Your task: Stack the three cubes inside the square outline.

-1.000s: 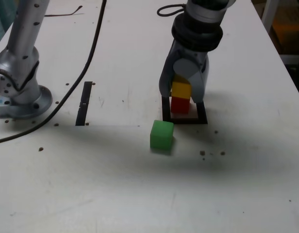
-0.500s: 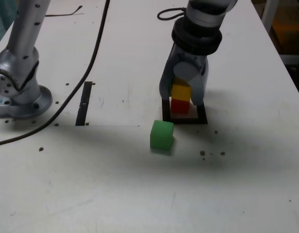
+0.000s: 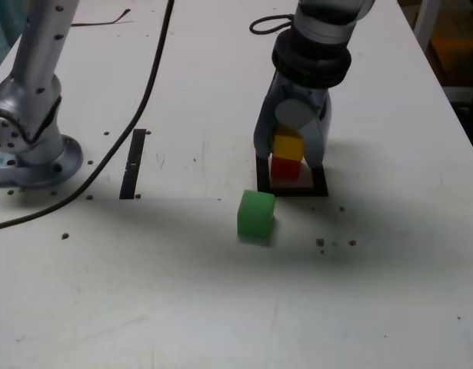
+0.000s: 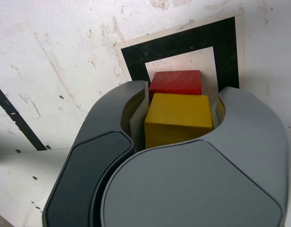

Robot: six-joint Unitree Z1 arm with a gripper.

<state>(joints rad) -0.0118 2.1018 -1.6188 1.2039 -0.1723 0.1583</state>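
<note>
Nothing has shifted since a second ago beyond a slight settling of the gripper (image 3: 291,157), upper right of centre, clamped on the yellow cube (image 3: 288,146). That cube sits directly over the red cube (image 3: 284,167) inside the square outline (image 3: 319,188), seemingly touching. The green cube (image 3: 256,214) waits lower left.

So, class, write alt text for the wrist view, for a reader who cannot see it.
The end effector is shut on a yellow cube, holding it directly over a red cube that sits inside a black square outline on a white table. A narrow black strip crosses the table to one side.
</note>
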